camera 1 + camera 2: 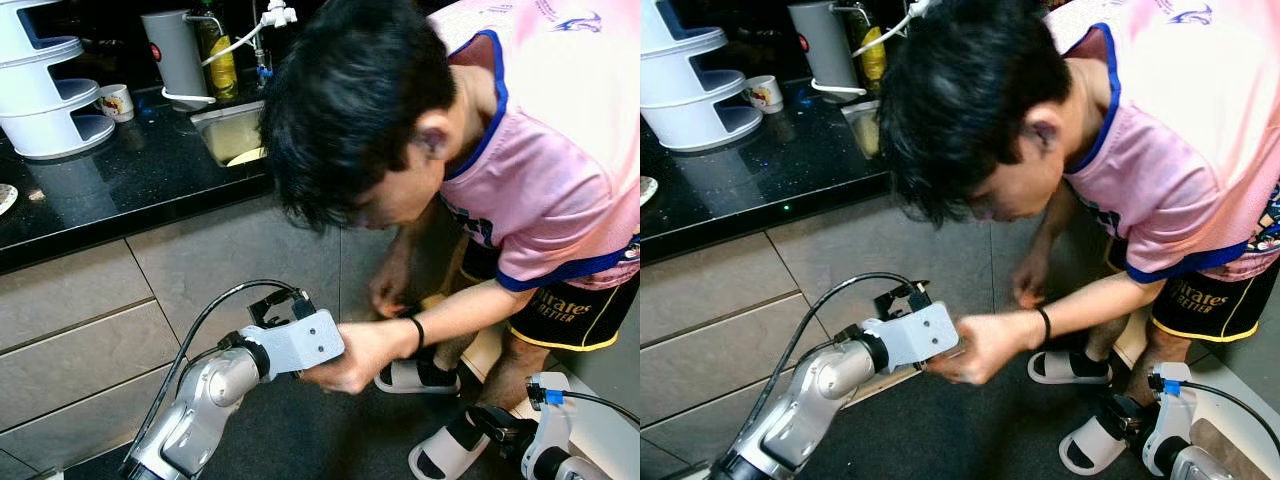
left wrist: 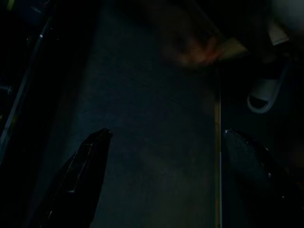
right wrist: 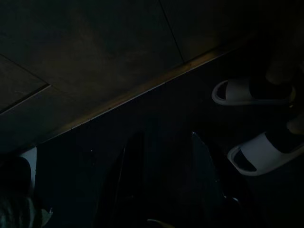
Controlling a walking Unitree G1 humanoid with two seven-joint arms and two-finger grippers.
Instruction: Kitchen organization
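The space before the black countertop (image 1: 120, 190) is taken up by a person in a pink shirt (image 1: 560, 150), bent low between the grey cabinet fronts (image 1: 90, 320) and the robot. The left arm is raised in front of the drawers, and the white bracket at its end is gripped by the person's hand (image 1: 350, 360). In the left wrist view, the left gripper (image 2: 164, 142) is seen with its two black fingers (image 2: 88, 166) spread well apart in front of a grey cabinet front, nothing between them. The right gripper (image 3: 161, 156) hangs low near the person's white sandals (image 3: 259, 152); its fingers are shown as dim shapes, and their state cannot be told. On the counter, a white tiered rack (image 1: 45, 90) stands at the left edge, a cup (image 1: 115, 100) just beside it, and a grey jug (image 1: 178, 55) next to the sink (image 1: 232, 135). Little free floor is left between cabinets and person.
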